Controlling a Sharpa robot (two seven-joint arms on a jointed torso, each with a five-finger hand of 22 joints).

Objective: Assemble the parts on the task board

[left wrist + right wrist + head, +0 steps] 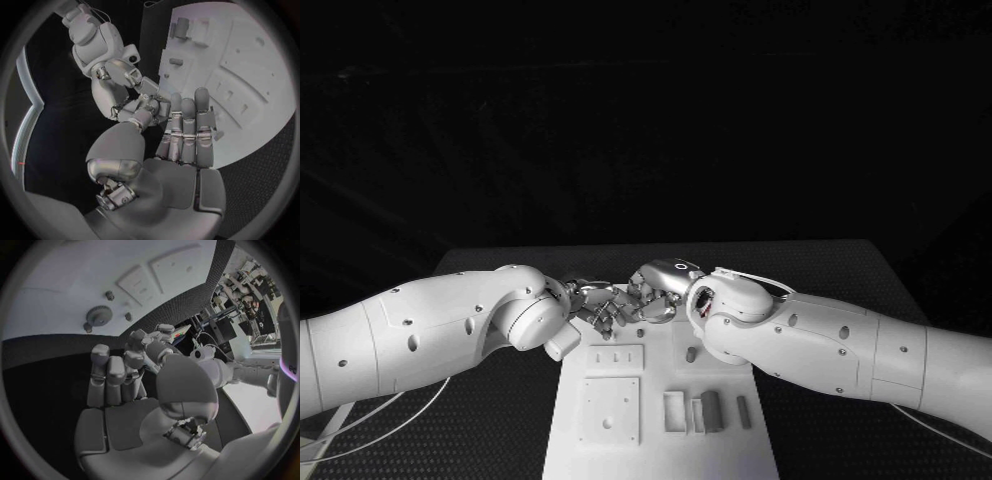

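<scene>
— Black desk (877, 280) under us, dark all round, and the white task board (661, 440) lay along its middle, running from near us out toward our two hands. Did we have anything in hand at that point?

— We could not tell. Our left robot hand (596, 305) and right robot hand (661, 295) met over the far end of the board, fingertips close together or touching. From the left wrist view, the left robot hand (184, 135) had its long fingers fairly straight and side by side, thumb bent in toward the other hand's fingers (134, 85). From the right wrist, the right robot hand (119, 385) had its fingers curled partway. Whether there was a piece between the fingertips, we could not make out.

— And the parts?

— Several grey upright parts (704, 410) stood in a row on the near right of the board, well apart from both hands. Two raised square plates (612, 395) lay on its left half. A small gear (99, 316) and a couple of pegs (110, 295) sat on the board, seen from the right wrist.

— So which step were we on?

— We judged it a hand-to-hand adjustment or transfer above the board, early in the assembly, since most parts looked unplaced. The next move would call for one hand to get a firm, settled pinch before the other let go, then lower toward the chosen seat.
</scene>
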